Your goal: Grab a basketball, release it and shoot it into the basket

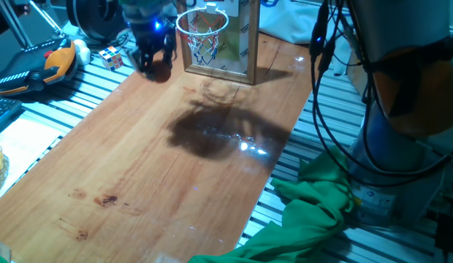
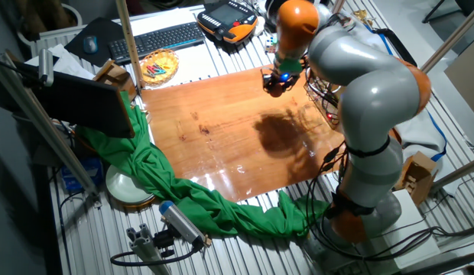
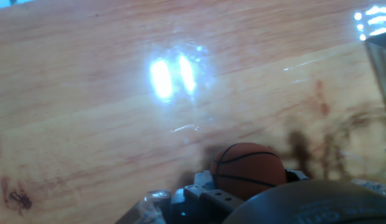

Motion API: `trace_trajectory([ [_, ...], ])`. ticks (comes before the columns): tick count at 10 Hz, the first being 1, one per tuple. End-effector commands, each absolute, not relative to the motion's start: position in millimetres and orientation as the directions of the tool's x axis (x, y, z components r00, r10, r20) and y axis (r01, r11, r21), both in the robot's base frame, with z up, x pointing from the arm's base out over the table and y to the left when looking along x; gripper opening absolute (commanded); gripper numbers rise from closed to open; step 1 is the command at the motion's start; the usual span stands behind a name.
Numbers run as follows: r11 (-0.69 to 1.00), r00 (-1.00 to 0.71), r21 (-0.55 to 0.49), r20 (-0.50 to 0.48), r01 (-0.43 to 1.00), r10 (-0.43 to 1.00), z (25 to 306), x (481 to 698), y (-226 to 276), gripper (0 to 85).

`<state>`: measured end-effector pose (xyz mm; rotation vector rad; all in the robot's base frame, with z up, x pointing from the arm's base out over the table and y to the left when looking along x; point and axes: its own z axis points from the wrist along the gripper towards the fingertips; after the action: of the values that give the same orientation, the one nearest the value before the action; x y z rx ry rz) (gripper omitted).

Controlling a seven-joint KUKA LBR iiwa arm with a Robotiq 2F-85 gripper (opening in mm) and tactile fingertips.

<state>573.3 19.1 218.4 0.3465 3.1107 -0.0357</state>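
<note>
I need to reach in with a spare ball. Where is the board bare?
The wooden board is bare from its near edge up to the basket; pass there. Crowded: the far end, where the gripper with the basketball hangs beside the basket.

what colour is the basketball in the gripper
Orange-brown with thin dark seam lines, the basketball shows best in the hand view.
</note>
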Motion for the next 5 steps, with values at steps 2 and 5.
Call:
trace_trajectory([
  [2, 0.977, -0.978, -0.026, -0.011, 0.21, 0.209, 241, 569, 5, 0.7],
  [5, 0.978, -0.978, -0.027, -0.012, 0.207, 0.206, 262, 563, -17, 0.7],
])
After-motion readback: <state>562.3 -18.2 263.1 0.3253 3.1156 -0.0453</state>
